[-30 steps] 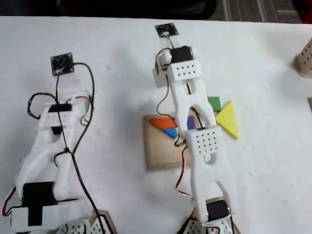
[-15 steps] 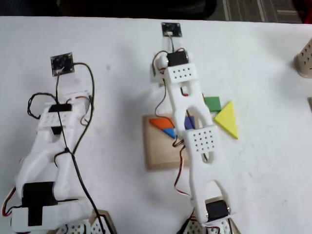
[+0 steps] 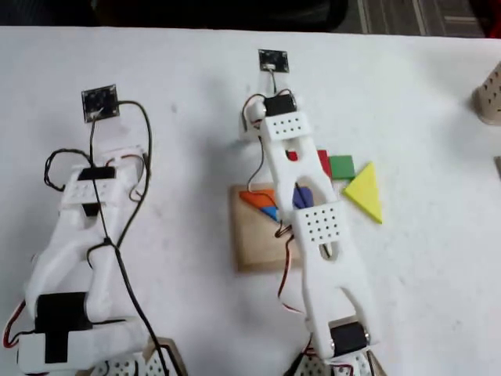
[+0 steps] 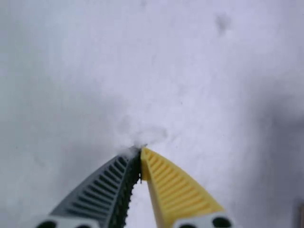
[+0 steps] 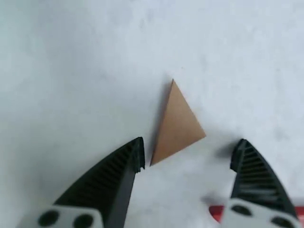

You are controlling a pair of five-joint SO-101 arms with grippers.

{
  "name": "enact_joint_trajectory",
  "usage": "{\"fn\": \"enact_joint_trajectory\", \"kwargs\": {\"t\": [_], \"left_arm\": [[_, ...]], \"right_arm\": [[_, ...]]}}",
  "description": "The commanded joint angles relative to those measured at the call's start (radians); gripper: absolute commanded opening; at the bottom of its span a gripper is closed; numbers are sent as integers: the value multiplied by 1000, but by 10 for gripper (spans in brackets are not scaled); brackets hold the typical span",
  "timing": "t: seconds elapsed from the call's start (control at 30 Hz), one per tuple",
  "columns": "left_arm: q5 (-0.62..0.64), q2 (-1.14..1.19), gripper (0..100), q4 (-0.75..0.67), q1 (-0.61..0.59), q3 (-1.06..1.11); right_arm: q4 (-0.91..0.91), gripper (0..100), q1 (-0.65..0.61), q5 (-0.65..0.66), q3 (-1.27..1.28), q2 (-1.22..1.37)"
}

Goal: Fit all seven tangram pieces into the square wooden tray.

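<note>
The square wooden tray (image 3: 254, 247) lies mid-table with an orange piece (image 3: 257, 196) and a blue piece (image 3: 271, 212) in its far corner. A purple piece (image 3: 301, 196) shows through the right arm, which stretches over the tray's right side. Red (image 3: 323, 162), green (image 3: 342, 166) and yellow (image 3: 366, 192) pieces lie to the right of the arm. My right gripper (image 5: 187, 154) is open just above the table, with a brown triangle (image 5: 175, 126) lying flat just ahead of its fingertips; a red piece's edge (image 5: 216, 213) shows by one finger. My left gripper (image 4: 141, 151) is shut, empty, over bare table.
The left arm is folded back at the left of the table. A beige pegged object (image 3: 491, 98) stands at the right edge. A wooden corner (image 3: 168, 356) shows at the near edge between the arms.
The right arm's wrist has shifted slightly left and back toward the tray, uncovering the red piece beside the green one. The left arm has not moved.
</note>
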Motion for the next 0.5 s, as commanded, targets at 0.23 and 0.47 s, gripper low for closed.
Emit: {"fn": "enact_joint_trajectory", "kwargs": {"t": [0.23,0.47], "left_arm": [[5,-1,25,6,-12,-3],[5,-1,24,6,-13,-3]], "right_arm": [[-81,99,61,-5,-20,-2],[-76,80,64,-2,-12,-1]]}}
